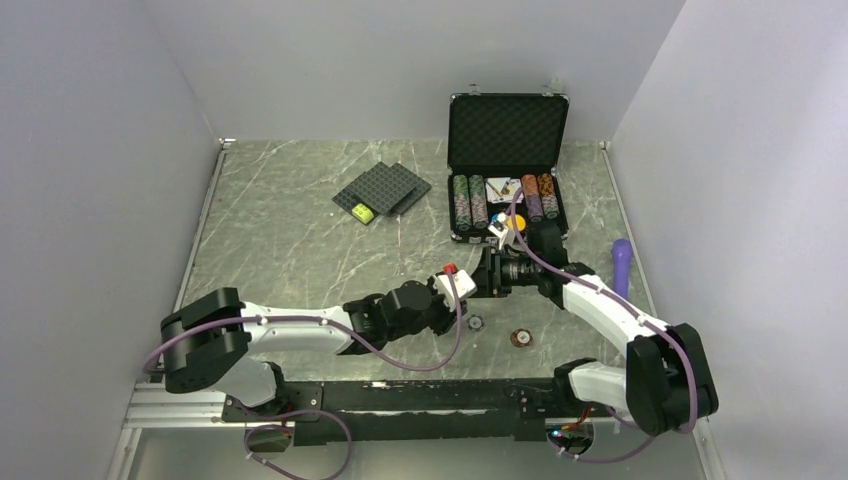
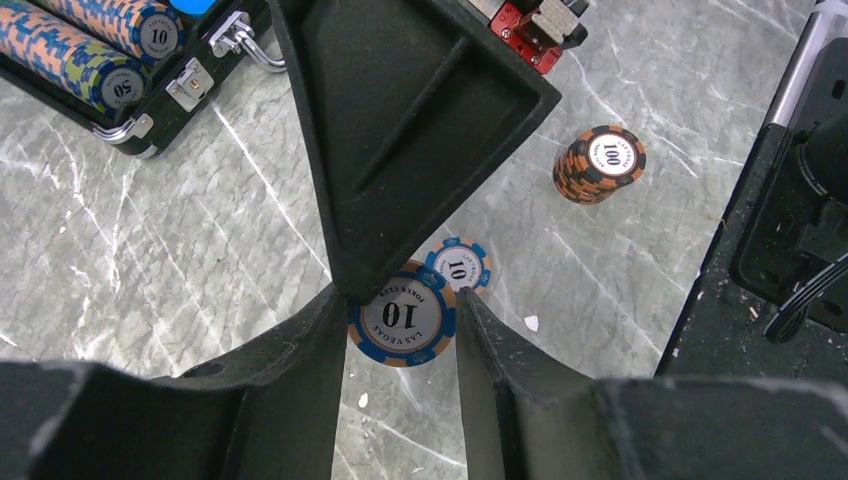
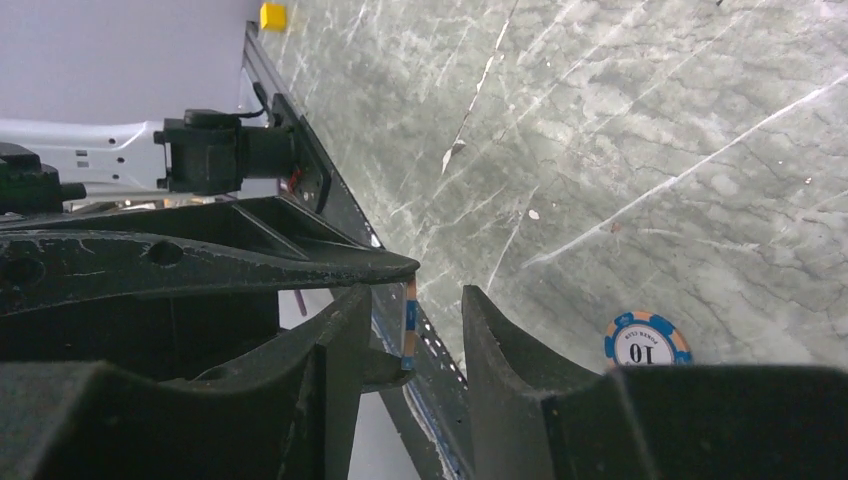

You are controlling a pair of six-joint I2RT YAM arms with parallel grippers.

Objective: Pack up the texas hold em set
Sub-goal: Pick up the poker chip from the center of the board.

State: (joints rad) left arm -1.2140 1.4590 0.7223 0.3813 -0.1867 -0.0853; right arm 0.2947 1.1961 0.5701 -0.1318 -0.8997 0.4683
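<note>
The grey marbled table (image 1: 300, 260) carries the black silver-edged briefcase (image 1: 508, 130) at its far right. The briefcase is open, with its foam-lined lid upright and rows of chips (image 1: 470, 200) lying on edge in its base. To the left of the case, well apart from it, lie the dark grey studded plates (image 1: 382, 188) with a small yellow-green brick (image 1: 361, 212) on them. A purple object (image 1: 622, 265) lies near the table's right edge. Both arms reach to the middle of the table in front of the case, and their grippers meet there. The left gripper (image 2: 402, 300) is clamped by the rim on a blue-and-orange 10 chip (image 2: 402, 322), holding it above the table with its face toward the wrist camera. The right gripper (image 3: 418, 300) straddles the same chip across its faces. Its jaws are parted, with one finger close to the chip and a clear gap at the other. On the table just beyond lies a second 10 chip (image 2: 457, 267), flat and alone. Farther right, near the arm bases, stands a short orange-and-black 100 stack (image 2: 600, 163).
</note>
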